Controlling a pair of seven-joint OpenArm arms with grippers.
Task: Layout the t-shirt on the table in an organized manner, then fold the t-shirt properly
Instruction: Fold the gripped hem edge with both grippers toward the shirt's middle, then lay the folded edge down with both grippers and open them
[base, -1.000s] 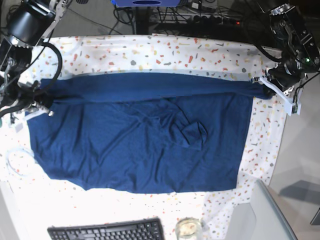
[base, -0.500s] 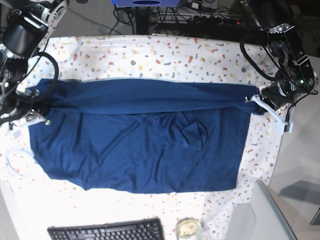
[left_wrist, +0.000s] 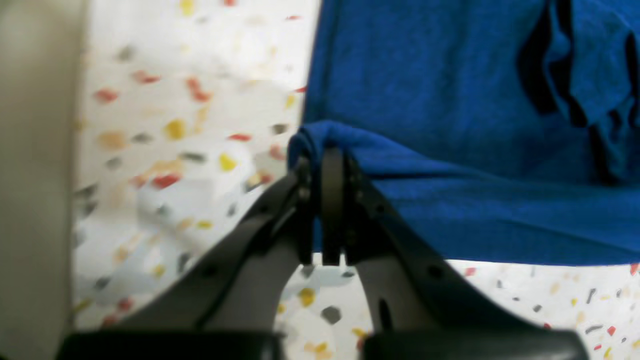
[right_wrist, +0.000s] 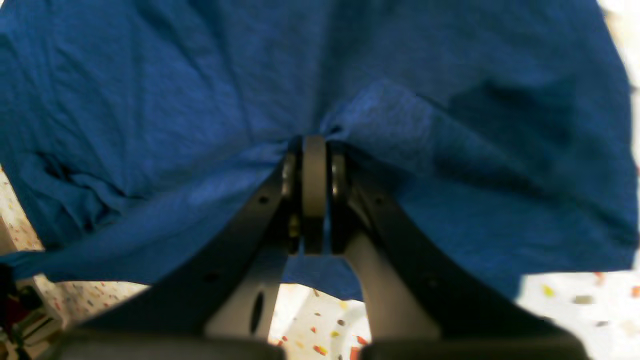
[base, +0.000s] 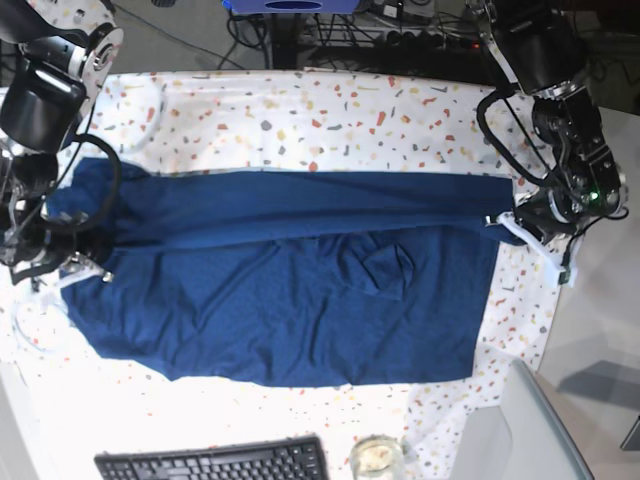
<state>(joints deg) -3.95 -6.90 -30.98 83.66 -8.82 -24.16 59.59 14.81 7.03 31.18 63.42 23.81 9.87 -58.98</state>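
Both arms have carried the folded top edge of the t-shirt further toward the near side of the bench than a second ago, so the doubled band now lies lower over the body of the shirt. The left gripper is pinched tight on the shirt's corner at the base view's right edge, and the right gripper is clamped on a bunch of fabric at the opposite end (both jaws closed right down on cloth). The shirt lies spread across the speckled bench, with a puckered wrinkle near its middle. This is light, limp, soft knit: it will sag and drag between the two holds, so I judge the corners and hem edges the best places to grip, kept taut. No brand, label or readable writing shows anywhere.
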